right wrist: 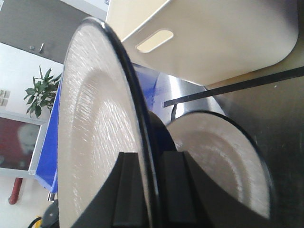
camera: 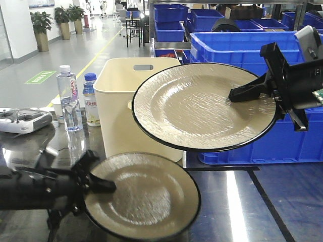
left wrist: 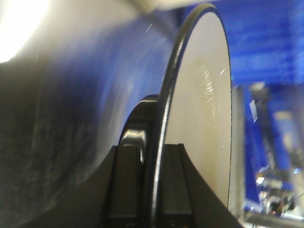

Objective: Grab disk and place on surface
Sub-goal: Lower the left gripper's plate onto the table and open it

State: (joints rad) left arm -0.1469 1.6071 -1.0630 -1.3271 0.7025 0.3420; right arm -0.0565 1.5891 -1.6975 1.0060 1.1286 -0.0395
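Two cream disks with black rims are in view, each shaped like a plate. My right gripper (camera: 233, 95) is shut on the right rim of the upper disk (camera: 197, 106), which hangs in the air, tilted toward the camera. My left gripper (camera: 104, 185) is shut on the left rim of the lower disk (camera: 144, 194), low over the shiny dark surface (camera: 222, 214) with its black tape lines. In the left wrist view the lower disk (left wrist: 204, 95) stands edge-on in the gripper (left wrist: 154, 190). The right wrist view has the upper disk (right wrist: 95, 128) clamped in the gripper (right wrist: 151, 190), with the lower disk (right wrist: 218, 152) beyond.
A cream plastic bin (camera: 121, 106) stands behind the disks. Two bottles (camera: 69, 98) (camera: 91, 101) and a white controller (camera: 22, 120) sit at the back left. Blue crates (camera: 237, 48) are stacked at the back right, beyond the tape lines.
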